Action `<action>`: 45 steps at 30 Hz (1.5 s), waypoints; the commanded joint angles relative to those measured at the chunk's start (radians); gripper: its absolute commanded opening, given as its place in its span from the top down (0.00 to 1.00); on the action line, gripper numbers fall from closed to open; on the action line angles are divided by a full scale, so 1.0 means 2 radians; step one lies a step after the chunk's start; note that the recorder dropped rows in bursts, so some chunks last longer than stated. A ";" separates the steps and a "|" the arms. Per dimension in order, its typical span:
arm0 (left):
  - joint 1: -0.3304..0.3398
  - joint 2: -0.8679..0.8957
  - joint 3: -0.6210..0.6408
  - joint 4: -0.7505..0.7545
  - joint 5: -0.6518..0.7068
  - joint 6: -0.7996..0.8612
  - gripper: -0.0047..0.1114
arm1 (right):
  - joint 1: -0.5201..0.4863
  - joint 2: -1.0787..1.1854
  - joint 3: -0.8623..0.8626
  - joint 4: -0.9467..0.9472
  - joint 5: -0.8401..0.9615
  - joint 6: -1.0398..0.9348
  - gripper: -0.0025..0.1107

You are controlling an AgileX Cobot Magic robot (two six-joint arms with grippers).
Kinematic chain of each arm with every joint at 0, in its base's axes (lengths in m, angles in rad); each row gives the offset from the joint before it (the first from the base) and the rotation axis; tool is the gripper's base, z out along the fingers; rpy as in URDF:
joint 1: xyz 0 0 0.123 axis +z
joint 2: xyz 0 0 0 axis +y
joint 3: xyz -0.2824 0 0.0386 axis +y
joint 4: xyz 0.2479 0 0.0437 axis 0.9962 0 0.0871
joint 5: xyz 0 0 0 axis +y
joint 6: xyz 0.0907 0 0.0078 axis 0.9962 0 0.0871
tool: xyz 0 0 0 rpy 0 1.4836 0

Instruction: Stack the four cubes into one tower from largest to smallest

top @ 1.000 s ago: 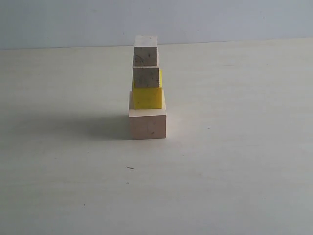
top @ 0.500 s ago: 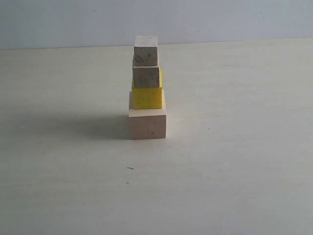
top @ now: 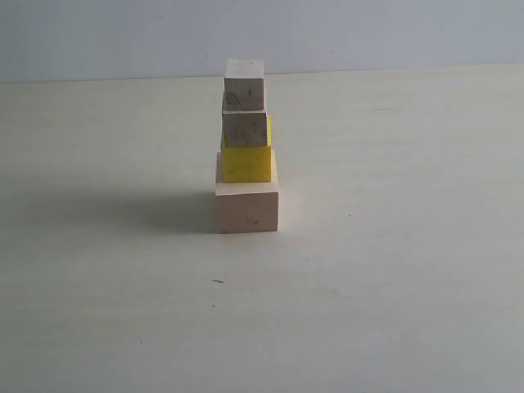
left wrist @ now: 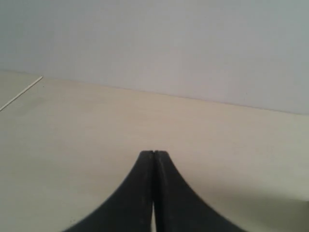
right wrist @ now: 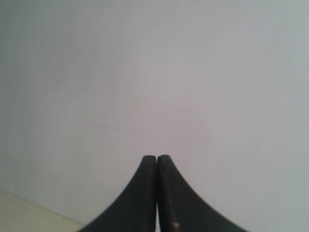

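Pale table surface [top: 393,311] fills the exterior view from the near edge to the far wall. Nearest the camera, a small dark speck [top: 218,282] lies on the bare surface. Beyond it, near the centre of the table, stands the tower [top: 246,147], upright and free of any contact with a gripper. Its base is the large pale wood cube [top: 247,209], resting flat on the table. The yellow cube [top: 246,164] sits on top of it, roughly centred. The lower small pale wood cube [top: 245,129] rests on the yellow cube, set slightly toward the left so that a thin yellow strip shows at its right side. The upper small pale wood cube [top: 245,90] caps the column. A soft shadow [top: 123,209] extends from the tower toward the left. Behind the table rises a plain grey-white wall [top: 393,33]. In the left wrist view, the left gripper [left wrist: 153,153] has its two dark fingers pressed together tip to tip, with nothing between them; it is aimed low across the table toward the wall. In the right wrist view, the right gripper [right wrist: 157,158] likewise has its fingers closed against each other on nothing; it is pitched higher, so the wall fills almost the whole view and only a sliver of table shows at one corner.
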 commanded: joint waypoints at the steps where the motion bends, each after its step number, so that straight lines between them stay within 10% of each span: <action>1: 0.001 -0.021 0.036 0.026 -0.009 -0.008 0.96 | -0.001 -0.002 0.003 -0.002 -0.001 0.001 0.98; 45: -0.012 -0.067 0.078 0.102 0.023 -0.017 0.96 | -0.001 -0.002 0.003 -0.002 -0.001 0.001 0.98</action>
